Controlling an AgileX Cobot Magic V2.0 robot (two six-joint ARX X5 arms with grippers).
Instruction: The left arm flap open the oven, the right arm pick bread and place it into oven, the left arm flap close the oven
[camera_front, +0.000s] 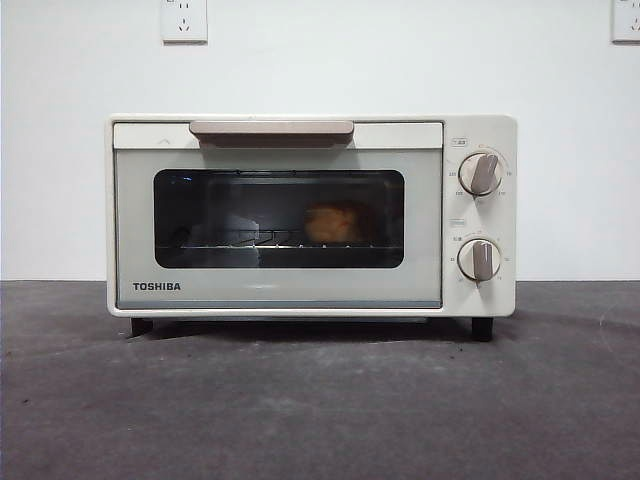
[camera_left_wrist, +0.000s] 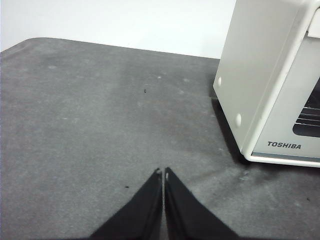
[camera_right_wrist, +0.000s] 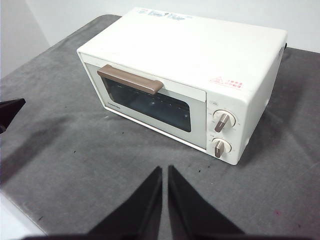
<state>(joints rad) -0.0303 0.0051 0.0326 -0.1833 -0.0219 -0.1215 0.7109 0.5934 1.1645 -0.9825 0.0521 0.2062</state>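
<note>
The cream-white TOSHIBA oven (camera_front: 310, 215) stands on the grey table with its door shut and its tan handle (camera_front: 271, 129) up. The golden-brown bread (camera_front: 333, 224) lies on the rack inside, seen through the dark window. The oven also shows in the left wrist view (camera_left_wrist: 270, 85) and the right wrist view (camera_right_wrist: 190, 75). My left gripper (camera_left_wrist: 163, 172) is shut and empty, low over the table beside the oven's side wall. My right gripper (camera_right_wrist: 164, 170) is shut and empty, high up in front of the oven. Neither arm shows in the front view.
The grey felt table (camera_front: 320, 400) stretches in front of the oven. A white wall with two sockets (camera_front: 184, 20) stands behind. The left arm's black tip (camera_right_wrist: 10, 111) shows at the edge of the right wrist view. The table's rounded edge (camera_left_wrist: 30, 42) lies beyond the left gripper.
</note>
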